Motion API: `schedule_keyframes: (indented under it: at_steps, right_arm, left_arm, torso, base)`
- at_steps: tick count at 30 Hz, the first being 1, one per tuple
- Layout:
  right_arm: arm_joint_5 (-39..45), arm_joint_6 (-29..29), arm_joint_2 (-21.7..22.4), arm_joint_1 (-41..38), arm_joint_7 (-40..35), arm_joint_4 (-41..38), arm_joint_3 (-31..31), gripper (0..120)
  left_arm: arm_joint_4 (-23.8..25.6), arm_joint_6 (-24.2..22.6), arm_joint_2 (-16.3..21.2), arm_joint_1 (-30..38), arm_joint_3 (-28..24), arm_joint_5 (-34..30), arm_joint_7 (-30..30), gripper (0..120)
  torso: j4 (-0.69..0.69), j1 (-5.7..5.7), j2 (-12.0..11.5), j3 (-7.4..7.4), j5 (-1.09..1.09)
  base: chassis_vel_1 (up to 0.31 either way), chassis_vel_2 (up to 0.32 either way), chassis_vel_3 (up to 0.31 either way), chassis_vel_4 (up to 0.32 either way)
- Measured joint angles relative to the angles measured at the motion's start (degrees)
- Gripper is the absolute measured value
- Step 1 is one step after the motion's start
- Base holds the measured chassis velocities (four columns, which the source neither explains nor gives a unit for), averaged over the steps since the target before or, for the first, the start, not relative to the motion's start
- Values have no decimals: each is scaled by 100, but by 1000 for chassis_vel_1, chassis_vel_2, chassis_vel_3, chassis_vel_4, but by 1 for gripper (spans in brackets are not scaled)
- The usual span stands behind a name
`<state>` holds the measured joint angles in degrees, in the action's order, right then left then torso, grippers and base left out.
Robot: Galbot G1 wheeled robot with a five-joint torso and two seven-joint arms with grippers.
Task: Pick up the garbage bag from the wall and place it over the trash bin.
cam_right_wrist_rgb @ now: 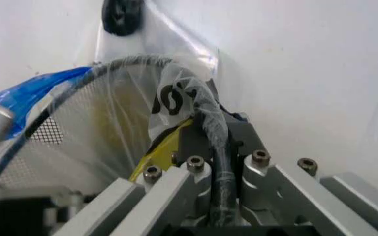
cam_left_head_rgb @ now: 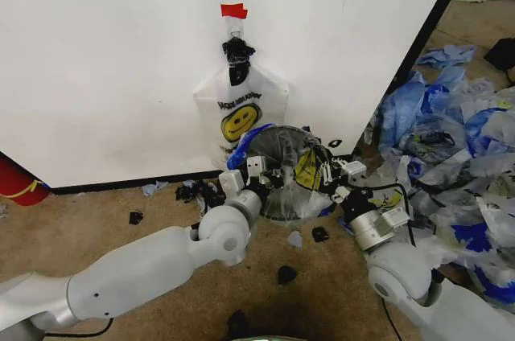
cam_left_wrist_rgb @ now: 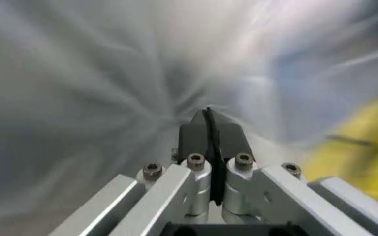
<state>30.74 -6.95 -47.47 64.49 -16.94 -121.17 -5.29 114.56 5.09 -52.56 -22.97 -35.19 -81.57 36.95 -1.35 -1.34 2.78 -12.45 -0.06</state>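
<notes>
both grippers at trash bin (cam_left_head_rgb: 283, 170) rim below wall (cam_left_head_rgb: 105, 51). left gripper (cam_left_wrist_rgb: 208, 120) pinched together on film of garbage bag (cam_right_wrist_rgb: 175, 96); right gripper (cam_right_wrist_rgb: 210, 129) clamped on its twisted edge. another smiley bag (cam_left_head_rgb: 240, 108) hung on wall. risk: thin film tearing on mesh, or light bin tipping under pull.

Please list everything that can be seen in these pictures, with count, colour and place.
garbage bag: one, translucent white with yellow print, stretched over the bin between both grippers
second smiley bag: one, white and yellow, hanging on the wall
trash bin: one, black mesh, on the floor by the wall
wall: one, white panel
red tape: one piece, above the hanging bag
blue bags: a heap, floor at right
red cylinder: one, far left
black scraps: several, on the floor
left gripper: shut on the garbage bag
right gripper: shut on the garbage bag
</notes>
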Motion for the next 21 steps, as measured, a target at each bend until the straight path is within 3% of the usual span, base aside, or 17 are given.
schedule_keyframes:
  at_steps: [6, 7, 10, 13, 14, 18, 19, 21]
  right_arm:
    - [129, 44, -180, -165, -159, 252, 127, 0]
    - [239, 54, -251, -228, -222, 371, 133, 0]
    - [346, 64, -307, -293, -279, 477, 118, 0]
    - [415, 67, -331, -317, -304, 522, 94, 0]
    - [484, 67, -354, -324, -310, 553, 56, 0]
    - [590, -4, -420, -249, -230, 600, -144, 0]
    - [590, -4, -420, -249, -230, 600, -144, 0]
    - [628, -55, -466, -187, -135, 597, -250, 0]
  left_arm:
    - [505, 64, 164, -191, 146, -169, -419, 0]
    - [784, 65, 306, -417, 285, -182, -586, 10]
    - [1074, 74, 423, -653, 531, -184, -698, 20]
    - [1230, 84, 489, -781, 732, -193, -726, 16]
    - [1356, 97, 578, -903, 964, -211, -732, 15]
    - [1526, 108, 989, -1272, 1903, -230, -850, 33]
    - [1526, 108, 989, -1272, 1903, -230, -850, 33]
    - [1473, 121, 1128, -1440, 2408, -260, -938, 39]
  torso:
    - [0, 0, 0, 0, 1]
    - [0, 0, 0, 0, 1]
    - [0, 0, 0, 0, 0]
    - [0, 0, 0, 0, 0]
    - [0, 0, 0, 0, 0]
    - [1, 0, 0, 0, 0]
    - [1, 0, 0, 0, 0]
    - [0, 0, 0, 1, 0]
  base:
    - [0, 0, 0, 0]
    - [0, 0, 0, 0]
    - [0, 0, 0, 0]
    - [0, 0, 0, 0]
    - [0, 0, 0, 0]
    - [0, 0, 0, 0]
    - [0, 0, 0, 0]
    - [0, 0, 0, 0]
